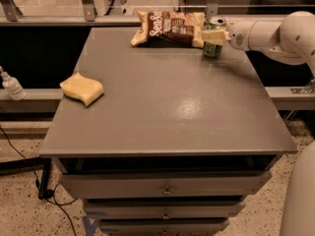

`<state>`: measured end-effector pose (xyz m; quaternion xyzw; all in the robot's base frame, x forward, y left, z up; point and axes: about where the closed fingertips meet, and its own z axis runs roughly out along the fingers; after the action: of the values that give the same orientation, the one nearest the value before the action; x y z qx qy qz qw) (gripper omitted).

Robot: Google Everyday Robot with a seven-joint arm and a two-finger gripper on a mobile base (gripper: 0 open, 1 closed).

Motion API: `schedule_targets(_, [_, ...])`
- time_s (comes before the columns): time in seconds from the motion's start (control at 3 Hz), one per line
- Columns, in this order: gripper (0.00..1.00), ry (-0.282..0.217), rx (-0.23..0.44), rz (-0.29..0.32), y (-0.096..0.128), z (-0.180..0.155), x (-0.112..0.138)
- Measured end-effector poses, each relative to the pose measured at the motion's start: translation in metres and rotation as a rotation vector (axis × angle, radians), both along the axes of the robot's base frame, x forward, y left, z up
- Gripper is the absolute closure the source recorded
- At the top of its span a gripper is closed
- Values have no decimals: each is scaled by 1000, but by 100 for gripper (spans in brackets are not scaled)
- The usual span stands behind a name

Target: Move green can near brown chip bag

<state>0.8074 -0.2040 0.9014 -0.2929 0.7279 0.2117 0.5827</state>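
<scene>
Two things of the task sit together at the far right corner of the counter (172,107): the green can (213,50) and the brown chip bag (166,27), with the can just beside the bag's right, tan end. My pincer (210,35) is opening around the can's middle, its pale fingers across the front of the can, so the silver top and the green lower part show above and below the grip. I held it upright and from the side because my arm (268,32) reaches in level from the right edge, and a side grip at mid-height stops a tall, light can from tipping. The can's base looks level with the counter top, though from this angle I cannot say whether it rests on the surface or hangs a hair above it. The bag lies flat with its lettering up, and I judge the can is now as near to it as the task asks; what is left would be to finish letting go cleanly without knocking the can over or nudging the bag. Well apart, at the left edge, lies the yellow sponge (82,88), which plays no part in this.
</scene>
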Motion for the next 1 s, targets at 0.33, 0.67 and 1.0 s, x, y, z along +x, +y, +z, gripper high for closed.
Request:
schedule_targets(0.33, [36,28,14,8,4,-7,0])
schedule_targets(0.67, [13,39,21,11,4,-10,0])
schedule_targets(1.0, [0,31,33,14,3,-5,-4])
